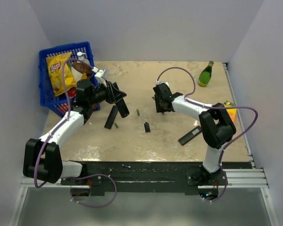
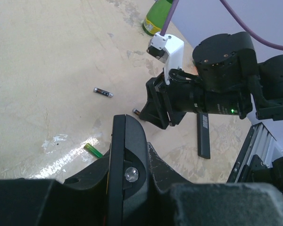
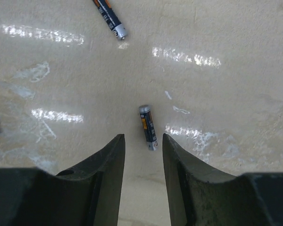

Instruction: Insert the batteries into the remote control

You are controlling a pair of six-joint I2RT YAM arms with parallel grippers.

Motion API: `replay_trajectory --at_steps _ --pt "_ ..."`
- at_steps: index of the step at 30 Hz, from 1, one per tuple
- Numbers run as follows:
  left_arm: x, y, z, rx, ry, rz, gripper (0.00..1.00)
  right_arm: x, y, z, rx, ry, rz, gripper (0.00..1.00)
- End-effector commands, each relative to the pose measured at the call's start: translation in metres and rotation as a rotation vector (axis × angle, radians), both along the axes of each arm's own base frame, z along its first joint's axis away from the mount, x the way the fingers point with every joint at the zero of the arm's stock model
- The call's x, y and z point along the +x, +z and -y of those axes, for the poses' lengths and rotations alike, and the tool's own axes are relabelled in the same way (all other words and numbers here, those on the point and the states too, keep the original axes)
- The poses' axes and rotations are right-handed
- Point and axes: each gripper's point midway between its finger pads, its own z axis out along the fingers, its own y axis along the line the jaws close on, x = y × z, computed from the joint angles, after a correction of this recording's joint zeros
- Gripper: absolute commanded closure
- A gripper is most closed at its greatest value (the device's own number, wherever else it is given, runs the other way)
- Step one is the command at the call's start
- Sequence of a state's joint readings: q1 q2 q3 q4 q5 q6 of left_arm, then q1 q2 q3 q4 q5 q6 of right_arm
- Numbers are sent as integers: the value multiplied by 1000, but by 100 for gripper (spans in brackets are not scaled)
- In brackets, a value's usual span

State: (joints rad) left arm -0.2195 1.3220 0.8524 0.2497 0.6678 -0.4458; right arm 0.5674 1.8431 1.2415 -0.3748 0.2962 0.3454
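My left gripper [image 1: 114, 95] is shut on the remote control [image 2: 125, 155], a black bar held off the table with its bulb end pointing back toward the left wrist camera. My right gripper [image 3: 142, 136] stands open low over the table. A dark battery [image 3: 147, 127] lies flat just ahead of its fingertips, its near end level with them and apart from both. A second battery [image 3: 110, 18] lies farther off, also seen in the left wrist view as a battery [image 2: 103, 92]. The small black back cover [image 1: 146, 126] lies between the arms.
A second black remote [image 1: 111, 117] lies under the left gripper and a third remote [image 1: 189, 135] near the right arm. A green stick [image 2: 93, 149] lies on the table. A blue basket [image 1: 46, 89] of snacks stands far left; a green bottle [image 1: 206, 74] far right.
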Motion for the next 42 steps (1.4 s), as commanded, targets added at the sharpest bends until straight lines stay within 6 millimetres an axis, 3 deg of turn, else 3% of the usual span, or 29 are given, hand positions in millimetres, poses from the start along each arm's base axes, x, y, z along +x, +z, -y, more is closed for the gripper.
replay_trajectory --at_steps 1,9,18,21,31,37,42 --pt "2 31 1 1 -2 106 100 20 5 -1 -10 26 25 60" --pt "2 34 1 0 -7 113 100 18 -12 3 -33 27 -21 64" --pt "0 35 2 -8 -16 115 100 -3 -13 7 -5 29 -74 88" --pt "0 35 2 -10 -17 113 100 -14 -10 10 8 18 -85 91" --pt "-2 36 4 -20 -27 115 100 -56 -14 19 77 -46 -162 87" --pt "-2 35 4 -18 -23 118 100 -65 -27 16 70 -43 -185 83" --pt "-2 36 3 -15 -21 120 100 -68 -32 16 57 -45 -196 75"
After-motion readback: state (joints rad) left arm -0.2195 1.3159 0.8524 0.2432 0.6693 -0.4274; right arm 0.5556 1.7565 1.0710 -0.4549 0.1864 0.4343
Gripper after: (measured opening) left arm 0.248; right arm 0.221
